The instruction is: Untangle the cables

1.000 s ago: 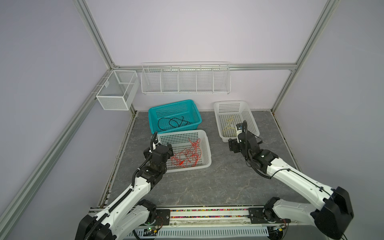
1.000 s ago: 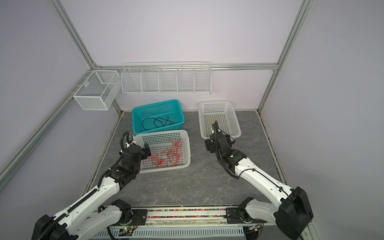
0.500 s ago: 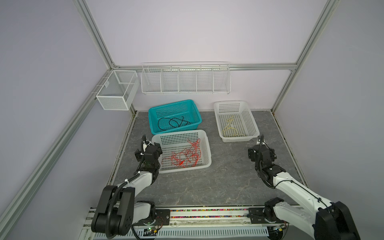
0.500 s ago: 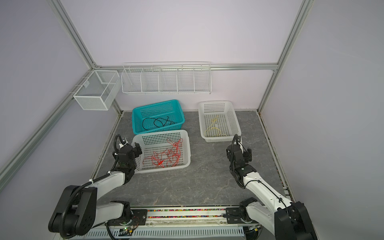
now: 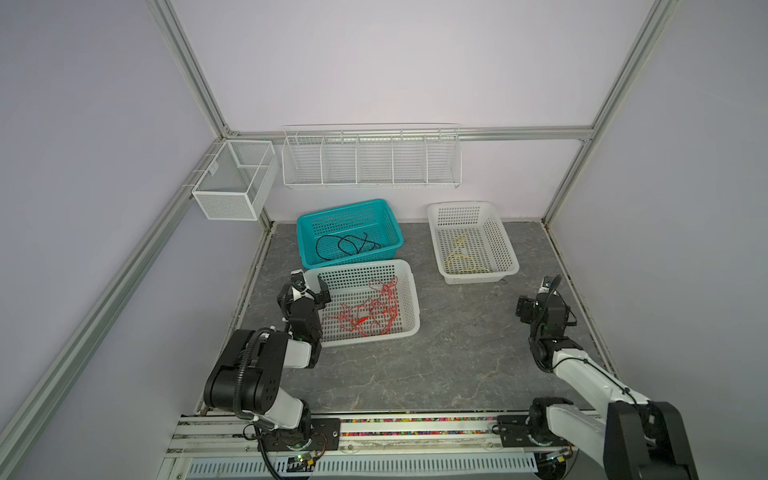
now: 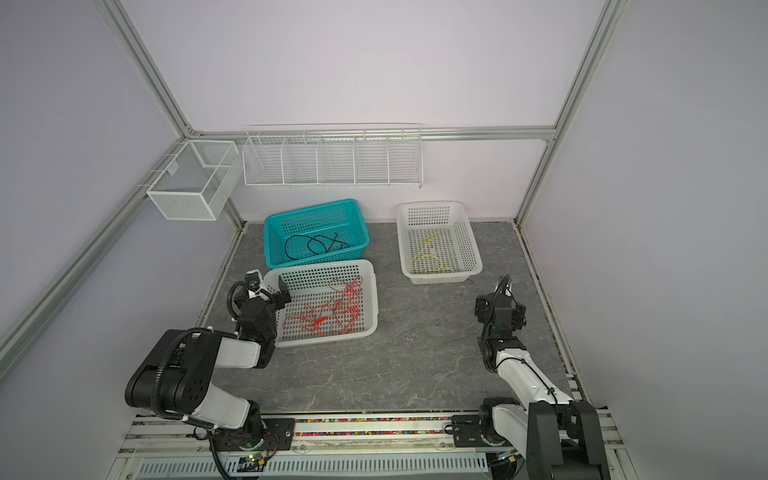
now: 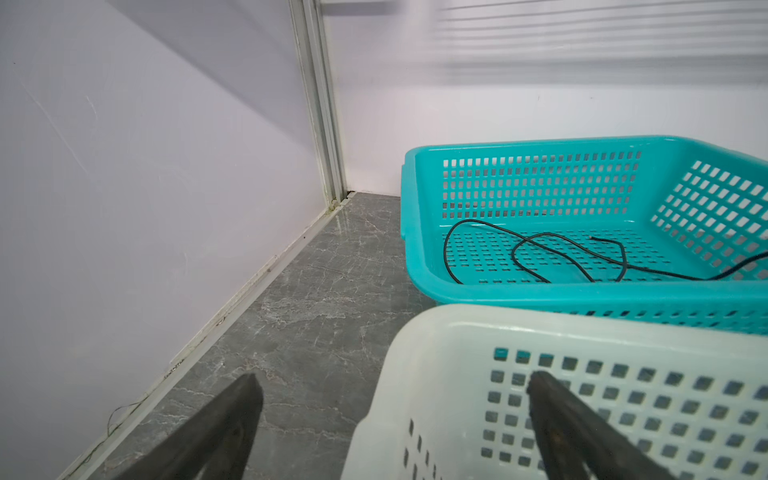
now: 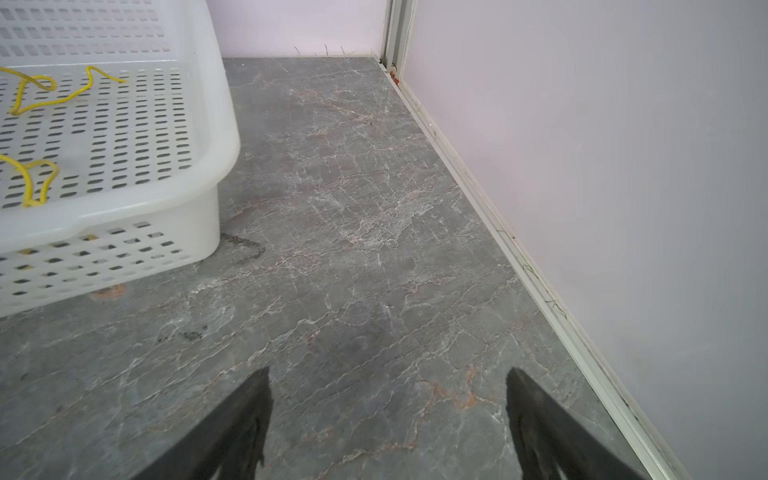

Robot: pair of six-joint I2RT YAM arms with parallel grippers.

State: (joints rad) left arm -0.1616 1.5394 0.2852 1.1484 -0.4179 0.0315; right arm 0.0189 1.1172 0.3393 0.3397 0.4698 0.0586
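Note:
A tangle of red cables (image 5: 370,309) lies in the near white basket (image 5: 409,291). Behind it, a black cable (image 5: 347,245) lies in the teal basket (image 5: 307,226); the left wrist view shows this black cable (image 7: 540,257) too. A yellow cable (image 5: 461,257) lies in the far right white basket (image 5: 509,249). My left gripper (image 5: 309,284) is open and empty, straddling the near basket's left corner (image 7: 415,353). My right gripper (image 5: 536,297) is open and empty over bare floor, right of the yellow cable's basket (image 8: 199,174).
A white wire rack (image 5: 370,160) hangs on the back wall and a mesh box (image 5: 232,183) on the left wall. The side wall (image 8: 623,166) stands close beside my right gripper. The arms' rail (image 5: 374,432) runs along the front edge.
The right arm has drawn back toward the front. The right gripper left the yellow cable's basket and moved right. The left gripper slid to the near basket's left corner.

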